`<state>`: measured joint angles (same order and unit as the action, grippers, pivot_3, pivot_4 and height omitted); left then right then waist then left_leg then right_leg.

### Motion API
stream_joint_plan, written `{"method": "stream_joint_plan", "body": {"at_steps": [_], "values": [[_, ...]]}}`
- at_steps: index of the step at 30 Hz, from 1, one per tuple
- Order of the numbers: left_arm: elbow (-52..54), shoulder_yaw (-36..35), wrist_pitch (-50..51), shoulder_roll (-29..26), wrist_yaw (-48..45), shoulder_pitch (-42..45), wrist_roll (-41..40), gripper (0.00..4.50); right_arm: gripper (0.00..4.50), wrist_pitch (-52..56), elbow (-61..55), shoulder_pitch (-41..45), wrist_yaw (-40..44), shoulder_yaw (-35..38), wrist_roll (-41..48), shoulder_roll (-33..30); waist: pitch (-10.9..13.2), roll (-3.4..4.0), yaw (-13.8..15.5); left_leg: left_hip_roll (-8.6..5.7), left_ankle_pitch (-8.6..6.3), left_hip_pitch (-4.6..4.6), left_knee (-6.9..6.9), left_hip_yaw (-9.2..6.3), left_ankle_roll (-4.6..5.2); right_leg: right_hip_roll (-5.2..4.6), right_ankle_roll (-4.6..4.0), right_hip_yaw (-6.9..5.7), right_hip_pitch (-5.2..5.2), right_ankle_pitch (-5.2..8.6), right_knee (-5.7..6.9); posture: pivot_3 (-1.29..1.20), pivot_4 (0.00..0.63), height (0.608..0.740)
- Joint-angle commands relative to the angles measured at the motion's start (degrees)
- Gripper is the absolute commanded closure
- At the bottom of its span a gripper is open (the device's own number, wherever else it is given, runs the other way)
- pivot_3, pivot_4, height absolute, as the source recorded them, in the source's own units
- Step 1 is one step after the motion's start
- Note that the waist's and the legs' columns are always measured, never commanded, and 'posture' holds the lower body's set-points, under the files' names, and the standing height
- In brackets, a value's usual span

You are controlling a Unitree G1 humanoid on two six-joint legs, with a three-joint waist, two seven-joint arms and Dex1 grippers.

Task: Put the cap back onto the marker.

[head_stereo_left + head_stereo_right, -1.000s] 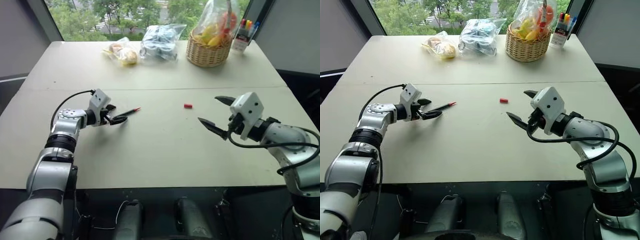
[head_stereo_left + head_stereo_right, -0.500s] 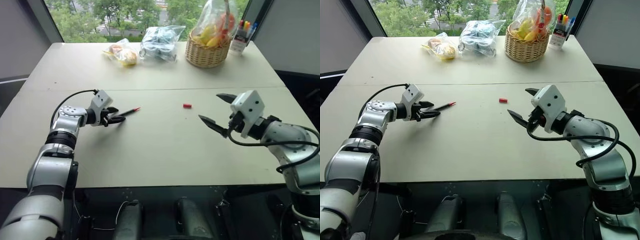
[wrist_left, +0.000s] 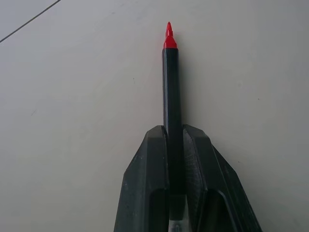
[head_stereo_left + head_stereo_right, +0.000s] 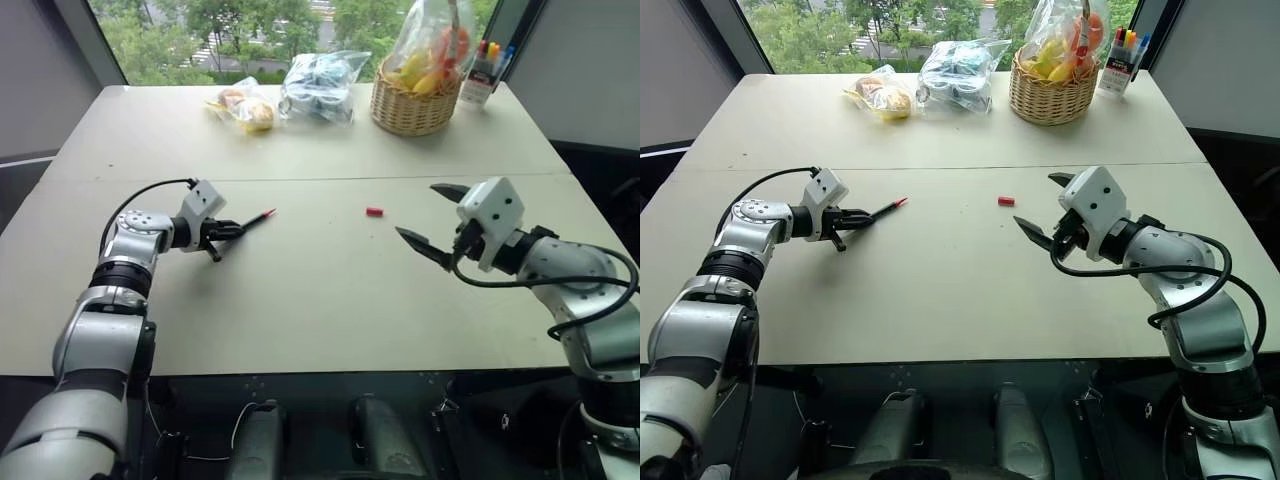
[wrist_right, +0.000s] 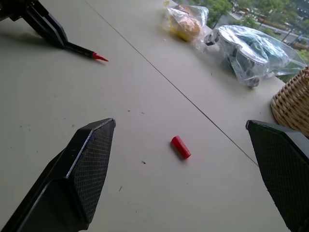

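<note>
Beige tabletop filled most of the frame, with green trees behind a window along the upper edge. Near the far edge, toward the upper right, stood a wicker basket holding bagged fruit, with a cup of coloured markers just beside it on the right; two clear plastic bags lay to its left. At left centre the left gripper was pressed together on the marker, pinching the black barrel so that the red tip pointed toward the upper right. In the left wrist view the barrel sat clamped between the two black fingers. The cap lay alone on the table near centre, well apart from the marker. At right centre the right gripper hung above the table with its fingers spread wide and nothing between them, the cap lying ahead of it.
</note>
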<state>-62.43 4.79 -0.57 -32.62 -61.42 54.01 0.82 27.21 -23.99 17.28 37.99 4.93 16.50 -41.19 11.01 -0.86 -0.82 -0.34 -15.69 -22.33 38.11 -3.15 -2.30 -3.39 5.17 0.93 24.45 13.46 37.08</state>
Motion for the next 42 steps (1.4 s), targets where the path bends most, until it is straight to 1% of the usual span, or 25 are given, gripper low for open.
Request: {"method": "stream_joint_plan", "body": {"at_steps": [1, 4, 8, 13, 17, 23, 30, 36, 42], "values": [[2.8, -1.7, -1.2, -0.6, -2.6, -0.4, -1.7, 4.48, 0.0, -2.2, 2.2, 2.0, 1.1, 0.3, 0.7, 0.9, 0.0, 0.0, 0.0, 0.0, 0.0, 0.0, 0.0, 0.0, 0.0, 0.0, 0.0, 0.0, 0.0, 0.0, 0.0, 0.0, 0.15, 0.74], [8.5, -4.4, 2.2, -0.4, -6.0, -1.2, -6.1, 4.48, 0.0, -3.8, 7.6, 3.2, 3.7, 0.0, 1.4, 1.4, 0.0, -0.01, 0.0, 0.0, 0.0, -0.02, 0.0, 0.0, 0.0, 0.0, 0.0, 0.0, 0.0, 0.0, 0.0, 0.0, 0.15, 0.74], [21.9, -5.5, 9.2, -1.1, -9.4, -5.5, -10.3, 4.48, 0.0, -6.7, 17.3, 6.7, 8.7, -1.4, 1.6, 2.0, 0.0, -0.01, 0.0, 0.01, 0.0, -0.03, 0.02, 0.01, 0.0, -0.01, 0.0, 0.01, 0.0, 0.0, -0.01, 0.0, 0.15, 0.74], [40.6, -6.5, 19.5, -3.0, -9.6, -13.2, -15.6, 4.48, 0.0, -12.4, 33.3, 14.1, 15.4, -4.2, 0.1, 3.8, 0.0, 0.01, -0.7, 0.05, 0.0, 0.02, 0.01, 0.05, 0.0, 0.04, 0.0, 0.08, 0.01, 0.0, 0.01, 0.0, 0.15, 0.74], [50.0, -7.2, 24.4, -4.4, -7.6, -17.4, -17.8, 4.48, 0.0, -17.8, 45.3, 20.9, 19.8, -6.7, -2.4, 5.3, 0.0, 0.03, -0.9, 0.09, 0.0, 0.02, 0.0, 0.02, 0.0, 0.09, -0.02, 0.08, 0.02, 0.0, 0.03, 0.0, 0.15, 0.74], [57.6, -9.0, 28.3, -5.7, -3.7, -21.4, -20.2, 4.48, 0.0, -27.0, 63.3, 29.8, 23.3, -9.1, -7.0, 8.0, 0.0, 0.03, -1.4, 0.08, 0.0, 0.02, -0.01, 0.02, -0.01, 0.06, -0.02, 0.08, 0.02, 0.0, 0.01, 0.0, 0.15, 0.74], [65.2, -10.6, 30.5, -8.1, -0.9, -27.8, -22.4, 4.48, 0.0, -35.9, 81.3, 38.2, 23.7, -10.0, -12.0, 11.5, 0.0, 0.05, -1.8, 0.08, 0.0, 0.02, -0.04, 0.04, -0.01, 0.06, -0.02, 0.11, 0.06, 0.0, 0.02, 0.0, 0.15, 0.74], [68.2, -11.0, 31.2, -8.8, 1.2, -30.3, -23.7, 4.48, 0.0, -39.6, 90.3, 43.1, 22.2, -9.8, -15.2, 13.4, 0.0, 0.05, -1.7, 0.07, 0.0, 0.02, -0.05, 0.07, -0.01, 0.03, -0.03, 0.14, 0.07, 0.0, 0.02, 0.0, 0.15, 0.74], [70.7, -11.4, 31.6, -9.1, 3.1, -32.3, -24.7, 4.48, 0.0, -40.1, 95.3, 46.4, 19.8, -9.2, -17.5, 14.8, 0.0, 0.05, -1.7, 0.07, 0.01, 0.02, -0.06, 0.06, -0.02, 0.03, -0.03, 0.14, 0.07, -0.01, 0.02, 0.0, 0.15, 0.74]]}}
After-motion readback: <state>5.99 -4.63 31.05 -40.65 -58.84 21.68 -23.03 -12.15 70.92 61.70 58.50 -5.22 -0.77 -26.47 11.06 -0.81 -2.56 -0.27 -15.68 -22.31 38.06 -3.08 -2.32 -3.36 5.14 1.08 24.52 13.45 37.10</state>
